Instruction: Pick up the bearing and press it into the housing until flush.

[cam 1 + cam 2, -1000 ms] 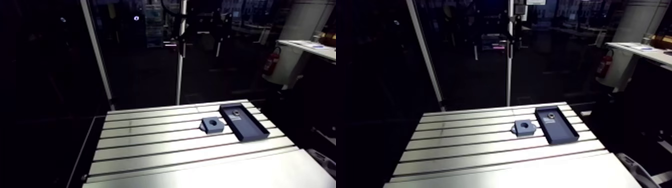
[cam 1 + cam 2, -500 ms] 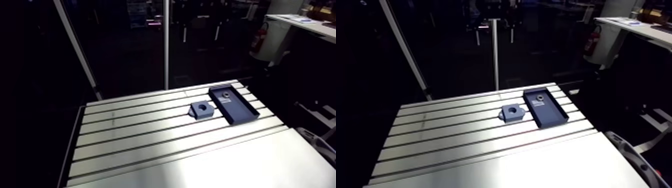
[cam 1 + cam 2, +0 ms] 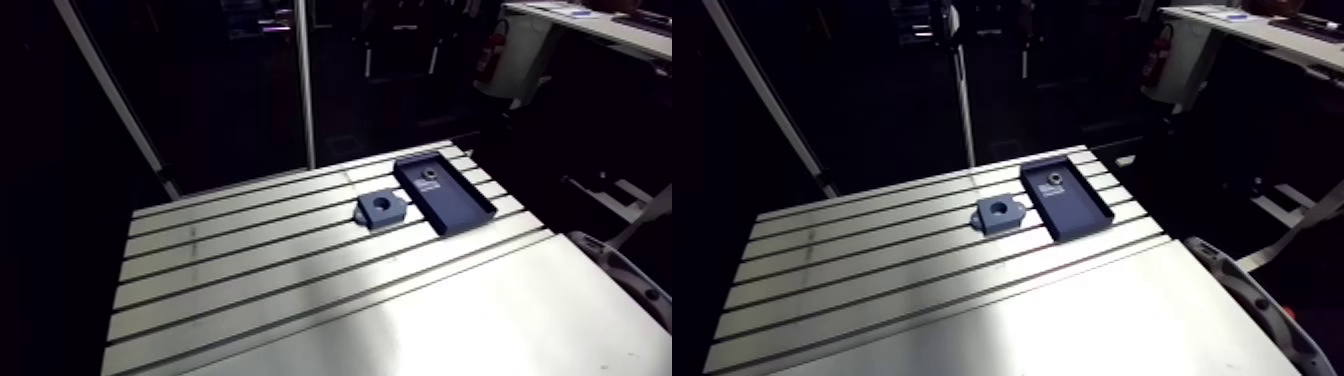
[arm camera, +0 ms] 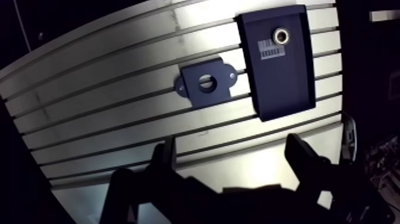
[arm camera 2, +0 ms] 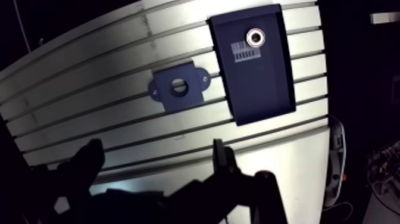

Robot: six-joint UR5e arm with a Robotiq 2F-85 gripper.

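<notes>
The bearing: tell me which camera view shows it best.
The wrist view. There the bearing reads as a bright ring with a dark bore, lying in the dark tray beside a striped label. The arm view shows it only as a tiny pale speck at the tray's far end.

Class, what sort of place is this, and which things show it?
Probably a robot assembly bench: a slotted table, a housing beside a tray holding a bearing, and an open gripper above.

So the dark housing block (image 3: 998, 214) sits on the slotted table (image 3: 872, 290), just beside a shallow dark tray (image 3: 1074, 212). The bearing (image 3: 1052, 185) lies at the tray's far end, apart from the block.
</notes>
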